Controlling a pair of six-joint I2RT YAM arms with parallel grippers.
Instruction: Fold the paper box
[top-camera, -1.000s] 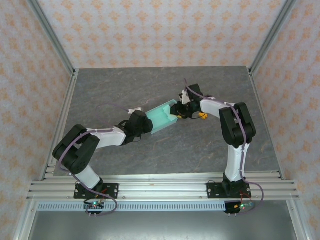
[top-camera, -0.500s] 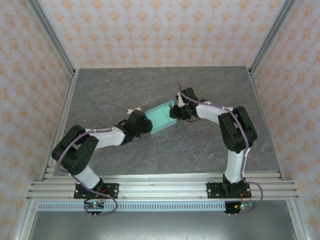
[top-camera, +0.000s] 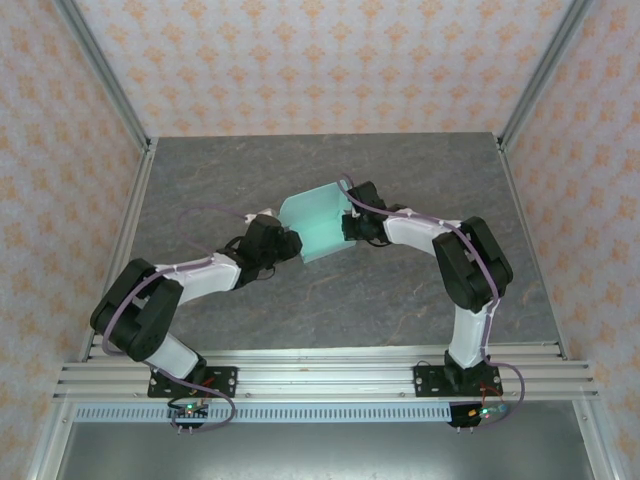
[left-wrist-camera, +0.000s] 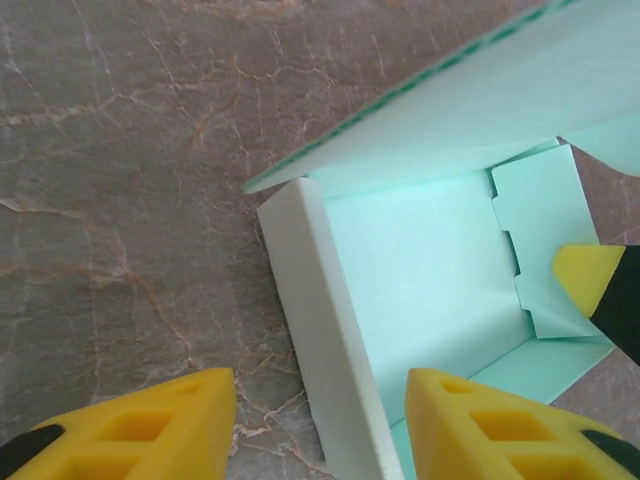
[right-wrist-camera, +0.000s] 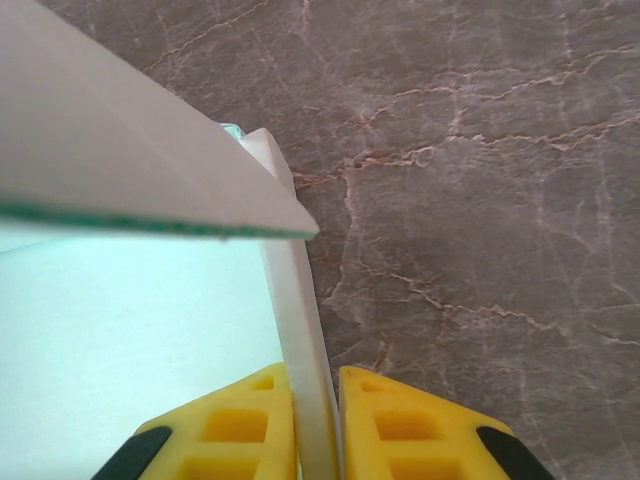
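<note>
Right claw (right-wrist-camera: 317, 410) is pinched tight on the thin side wall of the paper box (right-wrist-camera: 120, 300), card clamped between both my fingers. Left claw (left-wrist-camera: 320, 400) stands partly open, the opposite wall running up between its fingers, neither one touching it as far as I can see. The box sits on the table (top-camera: 420, 180) right between my two claws, with its big lid flap (top-camera: 310, 205) standing up on the far side. Walls look raised, so I judge closing the lid is the step in hand. Next, left should steady its wall or press that flap down while right holds firm.
</note>
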